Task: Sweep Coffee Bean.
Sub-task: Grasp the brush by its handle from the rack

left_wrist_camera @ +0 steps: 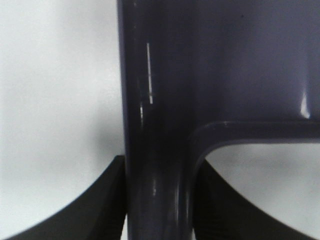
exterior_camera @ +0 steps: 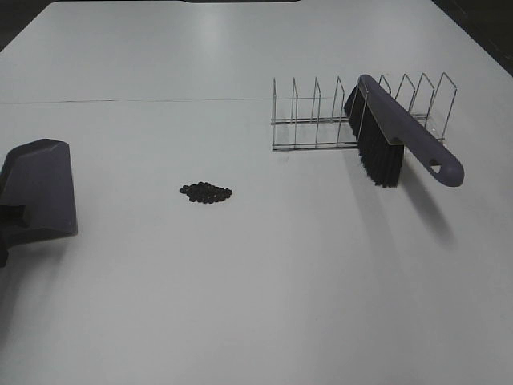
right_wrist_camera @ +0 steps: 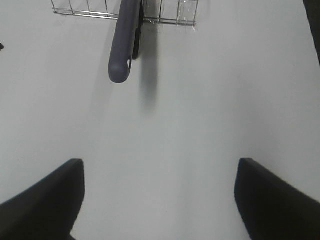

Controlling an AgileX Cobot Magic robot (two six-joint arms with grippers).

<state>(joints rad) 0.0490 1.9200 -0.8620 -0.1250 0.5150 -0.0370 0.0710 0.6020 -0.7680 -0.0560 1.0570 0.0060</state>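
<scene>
Now: dustpan [exterior_camera: 40, 188] gripped, brush [exterior_camera: 393, 136] untouched

Your left hand [left_wrist_camera: 157, 210] is clamped on the dustpan handle at the left edge of the surface [exterior_camera: 240, 305]. Your right hand [right_wrist_camera: 160, 200] gapes wide, short of the brush leaning in the wire rack [exterior_camera: 313, 120]. The coffee beans [exterior_camera: 206, 192] sit heaped between dustpan and rack.

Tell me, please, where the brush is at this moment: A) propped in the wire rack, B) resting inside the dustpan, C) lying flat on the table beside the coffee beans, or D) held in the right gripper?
A: the brush leans in the wire rack with its handle sticking out, and the right gripper is open with nothing between its jaws.
</scene>
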